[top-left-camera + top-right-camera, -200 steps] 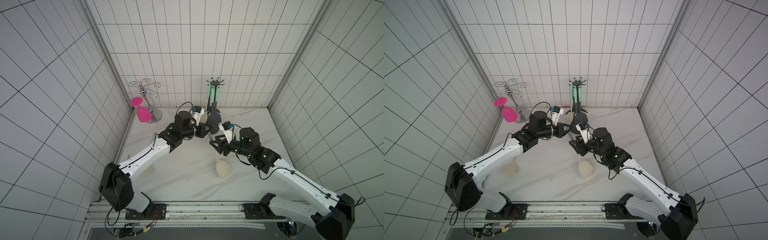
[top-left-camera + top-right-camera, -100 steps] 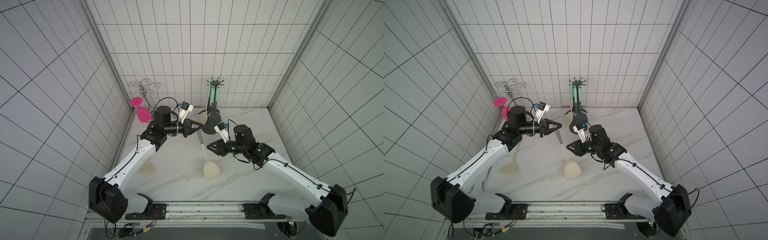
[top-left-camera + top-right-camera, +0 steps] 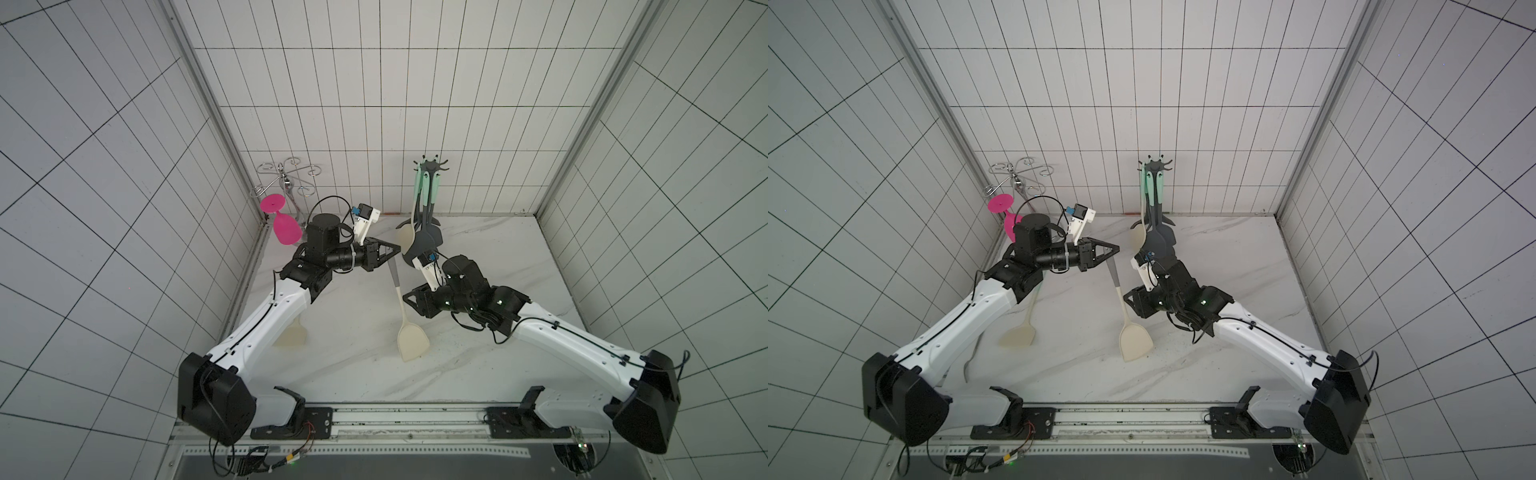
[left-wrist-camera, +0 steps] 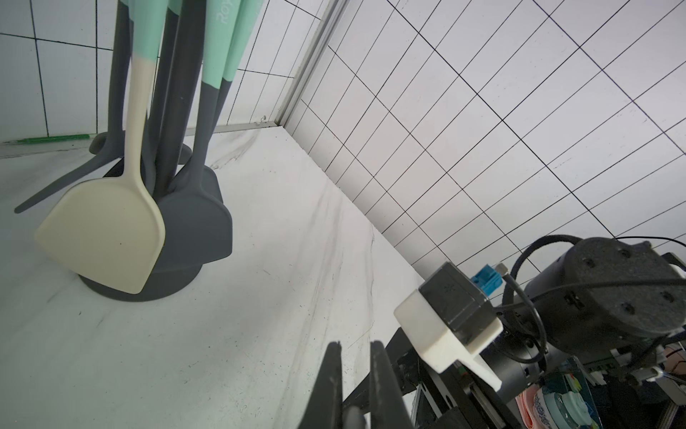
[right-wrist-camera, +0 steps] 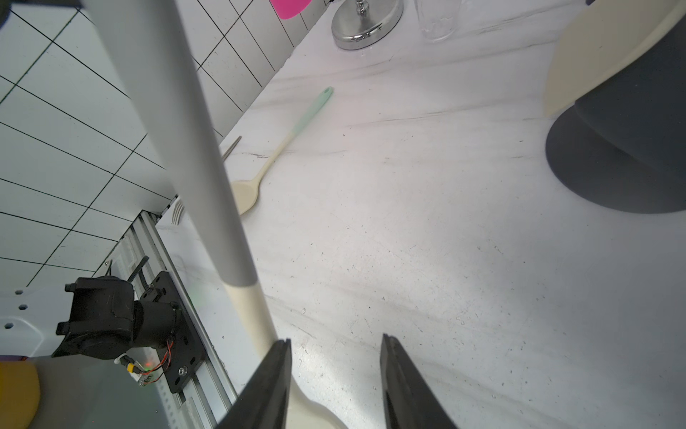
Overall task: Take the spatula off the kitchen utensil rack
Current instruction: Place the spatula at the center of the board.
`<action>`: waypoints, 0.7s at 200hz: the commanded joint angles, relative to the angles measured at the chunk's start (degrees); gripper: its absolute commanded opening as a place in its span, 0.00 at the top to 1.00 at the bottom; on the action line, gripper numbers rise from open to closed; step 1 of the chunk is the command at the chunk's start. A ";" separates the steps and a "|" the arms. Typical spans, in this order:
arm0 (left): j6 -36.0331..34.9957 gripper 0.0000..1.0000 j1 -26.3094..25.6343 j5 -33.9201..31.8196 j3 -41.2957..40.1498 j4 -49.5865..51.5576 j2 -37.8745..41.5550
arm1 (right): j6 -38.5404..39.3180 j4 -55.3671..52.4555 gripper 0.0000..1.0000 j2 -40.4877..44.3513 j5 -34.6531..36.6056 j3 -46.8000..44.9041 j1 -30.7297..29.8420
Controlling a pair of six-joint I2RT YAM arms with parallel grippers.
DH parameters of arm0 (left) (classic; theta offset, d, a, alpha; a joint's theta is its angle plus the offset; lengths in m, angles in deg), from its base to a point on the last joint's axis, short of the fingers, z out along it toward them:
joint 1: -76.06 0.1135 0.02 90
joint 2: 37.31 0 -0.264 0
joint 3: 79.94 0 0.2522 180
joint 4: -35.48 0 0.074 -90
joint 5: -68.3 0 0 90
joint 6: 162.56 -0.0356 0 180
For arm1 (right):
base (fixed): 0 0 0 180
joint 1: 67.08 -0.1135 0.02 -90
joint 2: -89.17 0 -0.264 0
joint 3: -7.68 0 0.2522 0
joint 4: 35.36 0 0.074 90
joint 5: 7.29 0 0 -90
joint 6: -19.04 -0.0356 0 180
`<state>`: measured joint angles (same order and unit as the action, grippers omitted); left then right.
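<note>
Spatula (image 3: 401,307) is off the kitchen utensil rack (image 3: 431,169), which stands at the back wall well apart from it. Left gripper (image 3: 392,250) is closed tight on the top end of the grey handle. The tool hangs below that claw, long axis close to vertical, blade tipped toward the front rail. Whether the blade touches the table (image 3: 478,257) I cannot tell. Right gripper (image 5: 336,340) is about half open and empty; the shaft passes just outside one finger, not between the two. Left arm owns the tool, but a handover to the right gripper looks to be next. Handle is a smooth matte grey round rod, joining cream, likely silicone, that widens to a flat shovel blade. Marble-look tabletop is scuffed.
</note>
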<state>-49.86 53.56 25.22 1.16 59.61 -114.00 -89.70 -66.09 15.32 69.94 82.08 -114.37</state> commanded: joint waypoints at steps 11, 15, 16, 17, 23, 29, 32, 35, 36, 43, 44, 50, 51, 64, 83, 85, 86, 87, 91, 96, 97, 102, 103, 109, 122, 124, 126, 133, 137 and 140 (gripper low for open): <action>1.65 1.00 0.07 -1.19 -1.04 -0.81 1.15 | 0.55 0.03 0.58 -2.59 0.91 4.19 -2.08; 1.69 1.00 0.06 -1.38 -1.20 -0.81 1.29 | 0.55 0.01 0.57 -2.88 0.87 4.36 -2.31; 1.67 1.00 0.07 -1.43 -1.22 -0.85 1.28 | 0.55 0.01 0.57 -2.93 0.80 4.38 -2.34; 1.66 1.00 0.08 -1.45 -1.27 -0.82 1.28 | 0.55 0.01 0.57 -3.04 0.72 4.43 -2.40; 1.65 1.00 0.12 -1.64 -1.46 -0.88 1.42 | 0.46 0.03 0.57 -3.40 0.65 4.64 -2.69; 1.56 1.00 0.23 -1.86 -1.65 -0.80 1.46 | 0.37 0.05 0.56 -3.68 0.65 4.83 -2.96; 1.55 1.00 0.25 -1.95 -1.74 -0.79 1.52 | 0.37 0.01 0.55 -3.82 0.65 4.91 -3.10; 1.54 1.00 0.31 -2.07 -1.85 -0.75 1.50 | 0.42 0.02 0.54 -3.90 0.65 4.97 -3.20; 1.50 1.00 0.37 -2.08 -1.85 -0.73 1.52 | 0.40 0.01 0.54 -3.92 0.65 4.99 -3.27; 1.48 1.00 0.54 -2.26 -2.00 -0.62 1.54 | 0.17 0.01 0.52 -4.02 0.72 5.13 -3.55; 1.48 1.00 0.62 -2.26 -2.02 -0.62 1.54 | 0.18 0.01 0.52 -4.02 0.73 5.12 -3.57; 1.48 1.00 0.81 -2.50 -2.24 -0.57 1.68 | 0.11 0.01 0.51 -4.07 0.73 5.13 -3.73; 1.48 1.00 0.80 -2.47 -2.27 -0.55 1.70 | 0.07 0.01 0.51 -4.14 0.73 5.16 -3.75; 1.47 1.00 1.26 -2.54 -2.47 -0.61 1.77 | -0.23 0.10 0.51 -4.03 0.88 5.07 -4.03; 1.30 1.00 1.85 -2.55 -2.86 -0.43 1.84 | -1.10 -0.18 0.52 -3.28 3.64 4.43 -4.13; 1.30 1.00 1.96 -2.56 -2.89 -0.35 1.88 | -1.29 -0.24 0.52 -3.11 4.36 4.30 -4.13; 1.25 1.00 1.99 -2.54 -2.94 -0.35 1.93 | -1.38 -0.33 0.52 -3.00 4.66 4.21 -4.13; 1.23 1.00 1.96 -2.54 -2.97 -0.35 1.95 | -1.52 -0.38 0.52 -2.90 4.98 4.17 -4.13; 1.21 1.00 2.15 -2.54 -3.06 -0.35 2.02 | -2.03 -0.64 0.52 -2.53 6.67 3.93 -4.13; 1.13 1.00 2.32 -2.67 -3.20 -0.26 2.11 | -2.84 -1.04 0.53 -1.94 8.99 3.67 -4.11; 1.13 1.00 2.30 -2.73 -3.23 -0.22 2.18 | -2.99 -1.13 0.53 -1.80 9.65 3.59 -4.12; 1.07 1.00 2.47 -2.92 -3.41 -0.15 2.28 | -3.80 -1.39 0.53 -1.23 12.14 3.09 -4.13; 1.05 1.00 2.55 -2.94 -3.46 -0.16 2.31 | -4.00 -1.44 0.53 -1.13 12.50 2.99 -4.13; 0.96 1.00 2.71 -3.21 -3.67 -0.08 2.51 | -4.88 -1.48 0.54 -0.29 14.57 2.35 -4.13; 0.93 1.00 3.02 -3.58 -4.09 -0.06 2.77 | -6.09 -0.69 0.55 1.12 16.21 1.35 -4.04; 0.94 1.00 3.06 -3.65 -4.13 -0.08 2.86 | -6.23 -0.52 0.55 1.19 16.09 1.28 -4.00; 0.92 1.00 3.12 -3.67 -4.18 -0.06 2.86 | -6.29 -0.34 0.55 1.25 15.98 1.25 -4.03; 0.94 1.00 3.21 -3.70 -4.22 -0.07 2.78 | -6.46 0.08 0.55 1.33 15.04 1.30 -4.05; 1.00 1.00 3.26 -3.61 -4.27 0.02 2.77 | -6.68 0.22 0.55 1.31 14.43 1.41 -4.04; 1.06 1.00 3.25 -3.61 -4.31 -0.03 2.73 | -6.77 0.33 0.55 1.22 14.11 1.52 -4.04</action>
<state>-48.79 56.38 22.33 -2.49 60.07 -112.66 -93.77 -66.49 14.52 81.17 84.07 -118.08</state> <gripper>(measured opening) 0.097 0.455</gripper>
